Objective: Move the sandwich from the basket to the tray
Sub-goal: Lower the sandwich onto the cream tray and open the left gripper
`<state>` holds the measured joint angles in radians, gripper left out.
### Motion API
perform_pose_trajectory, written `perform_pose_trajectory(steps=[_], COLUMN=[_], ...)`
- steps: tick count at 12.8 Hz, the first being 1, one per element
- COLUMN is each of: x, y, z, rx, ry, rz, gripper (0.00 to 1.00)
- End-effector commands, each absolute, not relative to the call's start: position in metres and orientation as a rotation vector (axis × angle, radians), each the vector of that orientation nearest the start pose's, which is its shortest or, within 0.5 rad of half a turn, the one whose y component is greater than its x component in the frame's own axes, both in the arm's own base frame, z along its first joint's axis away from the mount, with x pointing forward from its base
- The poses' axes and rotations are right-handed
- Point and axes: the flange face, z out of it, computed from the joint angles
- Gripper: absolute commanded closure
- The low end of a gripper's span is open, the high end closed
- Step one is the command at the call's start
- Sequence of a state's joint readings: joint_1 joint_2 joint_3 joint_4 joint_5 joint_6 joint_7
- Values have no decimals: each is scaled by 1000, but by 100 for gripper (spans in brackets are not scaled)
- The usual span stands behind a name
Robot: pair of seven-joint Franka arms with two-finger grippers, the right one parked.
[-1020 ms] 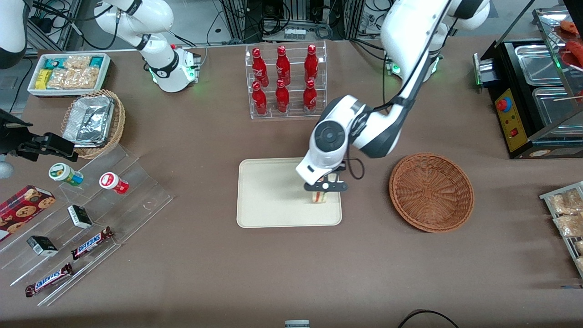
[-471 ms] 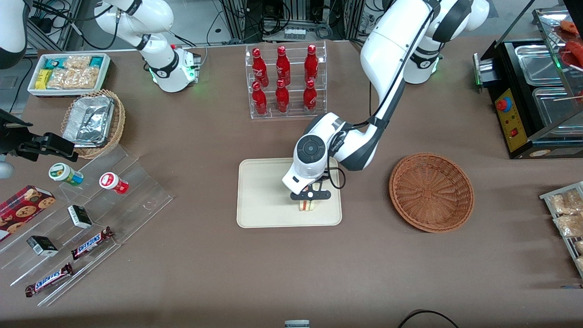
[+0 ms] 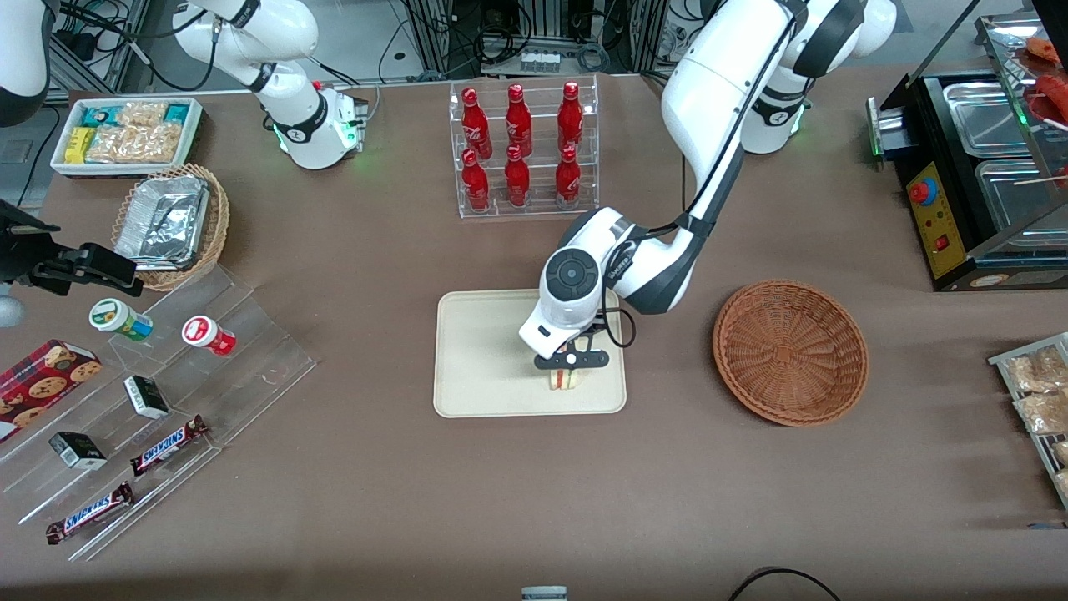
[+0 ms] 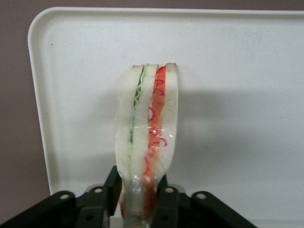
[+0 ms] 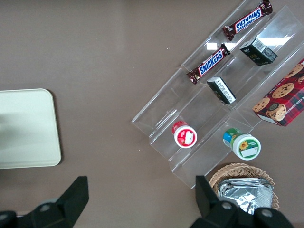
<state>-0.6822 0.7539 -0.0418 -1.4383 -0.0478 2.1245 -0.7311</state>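
My left gripper [image 3: 567, 373] is over the cream-beige tray [image 3: 484, 367], near the tray's edge closest to the front camera, and is shut on the sandwich [image 3: 565, 381]. In the left wrist view the wrapped sandwich [image 4: 147, 133] stands on edge between the black fingers [image 4: 112, 190], its green, white and red layers showing, right over the tray's surface [image 4: 237, 95]. I cannot tell whether it touches the tray. The reddish-brown wicker basket [image 3: 789, 351] sits beside the tray toward the working arm's end and holds nothing.
A clear rack of red bottles [image 3: 524, 148] stands farther from the front camera than the tray. A clear stepped display [image 3: 158, 401] with snacks and a tan basket of foil containers [image 3: 171, 224] lie toward the parked arm's end. A black appliance [image 3: 968, 184] stands toward the working arm's end.
My gripper carried the sandwich from the tray's basket-side part toward its middle and nearer the front camera, and lowered it. In the last half second it barely moved.
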Motion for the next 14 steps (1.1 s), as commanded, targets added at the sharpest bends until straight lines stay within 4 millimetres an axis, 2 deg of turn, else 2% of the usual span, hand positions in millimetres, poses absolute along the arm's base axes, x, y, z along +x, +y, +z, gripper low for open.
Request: perform_pose_trajectory(steps=[1, 5, 7, 8, 11, 14], x=[539, 546, 552, 554, 578, 595], y=[-480, -483, -480, -475, -446, -405], z=[244, 265, 290, 307, 378, 425], rx=[-3137, -3155, -3162, -3147, -3140, -3122], ry=[-133, -199, -199, -203, -295, -368], rz=[136, 97, 45, 56, -18, -80], gripper=[0, 0, 0, 0, 0, 0])
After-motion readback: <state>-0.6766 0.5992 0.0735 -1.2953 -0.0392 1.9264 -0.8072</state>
